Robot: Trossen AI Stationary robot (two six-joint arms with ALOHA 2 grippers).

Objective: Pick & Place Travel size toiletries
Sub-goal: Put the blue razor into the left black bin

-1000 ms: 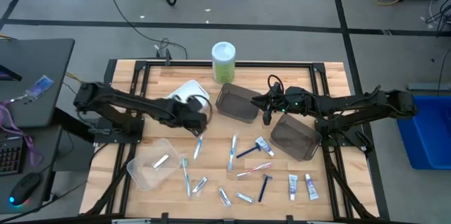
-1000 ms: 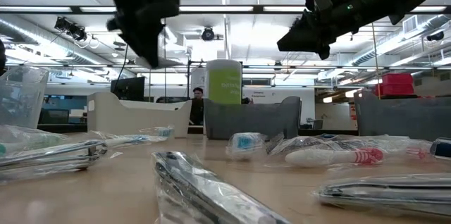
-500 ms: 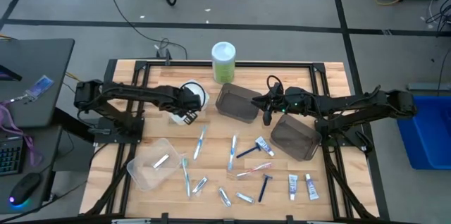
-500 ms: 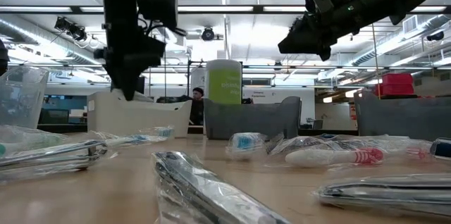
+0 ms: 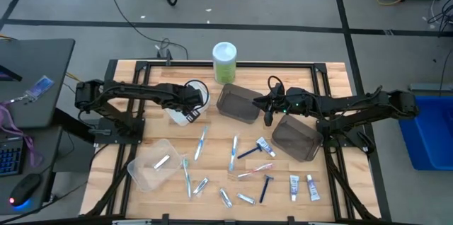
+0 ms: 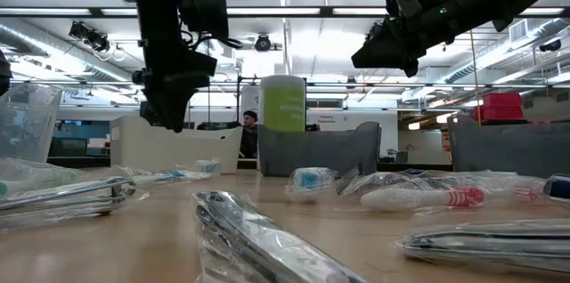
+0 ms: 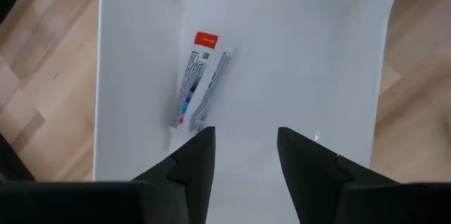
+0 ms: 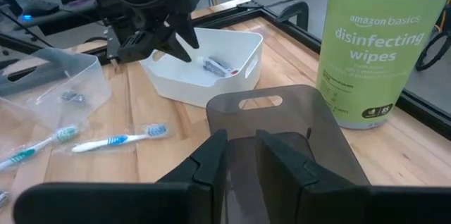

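Observation:
My left gripper (image 7: 244,146) hangs open above the white bin (image 5: 196,88), fingers pointing down into it, touching nothing. A wrapped tube with a red end (image 7: 196,86) lies flat on the bin's floor, also visible as the tube (image 8: 217,65). Other toiletries lie loose on the table: toothbrushes (image 5: 200,143), (image 5: 233,153), a razor (image 5: 265,188), tubes (image 5: 294,186), (image 5: 311,187). My right gripper (image 8: 242,146) waits above the far dark bin's rim (image 8: 261,101), its fingers a narrow gap apart with nothing between them.
A green wipes canister (image 5: 224,62) stands at the far edge. Two dark bins (image 5: 237,102), (image 5: 294,139) sit right of centre. A clear bin (image 5: 141,172) at the near left holds a small tube (image 5: 161,161). More tubes (image 5: 225,197) lie near the front edge.
My left gripper has gone from above the toothbrush at the table's middle toward the left and far side, and down, until it hangs over the white bin. The right arm has kept still.

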